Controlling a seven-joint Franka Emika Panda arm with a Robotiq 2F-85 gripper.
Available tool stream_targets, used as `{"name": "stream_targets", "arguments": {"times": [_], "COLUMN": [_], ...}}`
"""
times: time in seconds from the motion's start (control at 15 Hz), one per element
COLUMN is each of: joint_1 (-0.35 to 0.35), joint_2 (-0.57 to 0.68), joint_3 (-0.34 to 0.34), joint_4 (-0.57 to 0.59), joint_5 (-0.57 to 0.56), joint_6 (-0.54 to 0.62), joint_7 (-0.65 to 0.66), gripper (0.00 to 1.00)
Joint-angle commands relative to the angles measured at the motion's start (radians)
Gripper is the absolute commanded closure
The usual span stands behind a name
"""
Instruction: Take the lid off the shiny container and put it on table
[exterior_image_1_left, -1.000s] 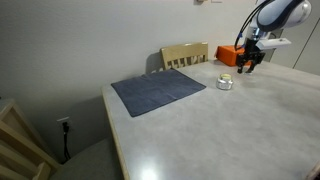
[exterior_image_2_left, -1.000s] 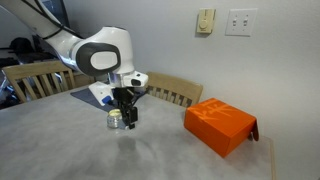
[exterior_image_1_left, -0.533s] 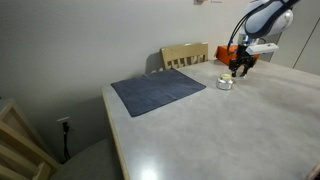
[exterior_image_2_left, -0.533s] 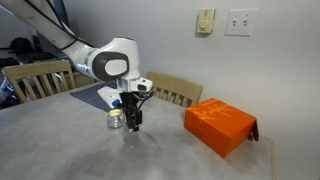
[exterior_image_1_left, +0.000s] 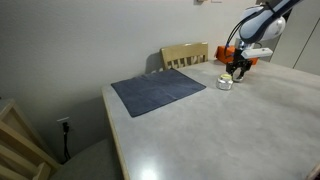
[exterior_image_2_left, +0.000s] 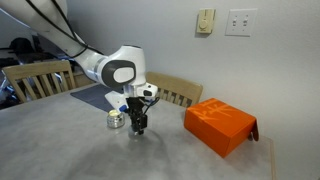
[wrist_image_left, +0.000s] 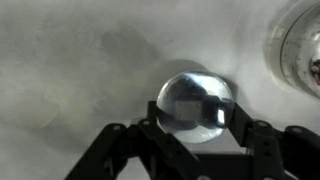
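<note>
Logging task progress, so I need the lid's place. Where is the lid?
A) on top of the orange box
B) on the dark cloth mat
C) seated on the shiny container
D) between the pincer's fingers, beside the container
D: the wrist view shows the lid gripped between the fingers of the pincer over the table, with the shiny container apart at the picture's edge.

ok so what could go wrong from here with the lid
The gripper pinches the lid by its edges, low at the table. Round and slick, the lid may slip or skid on release. The shiny container stands close beside it, so the opening fingers or a careless retreat could knock it.
</note>
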Motion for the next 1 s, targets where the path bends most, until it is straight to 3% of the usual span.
{"name": "stream_targets", "arguments": {"times": [0.0,0.4,0.47,0.53,0.67,0.93], "joint_1": [-0.023,-0.019,-0.018,-0.017,-0.014,0.013], "joint_2": [0.047,0.081,0.081,0.081,0.076,0.003], "joint_3": [0.012,0.009,0.009,0.007,0.004,-0.007], "joint_4": [0.063,0.114,0.116,0.117,0.109,0.017], "joint_5": [0.028,0.024,0.024,0.023,0.02,0.006], "joint_6": [-0.035,-0.078,-0.085,-0.087,-0.078,-0.014], "joint_7": [-0.028,-0.02,-0.02,-0.02,-0.015,0.008], "gripper": [0.56,0.56,0.18,0.06,0.0,0.0]}}
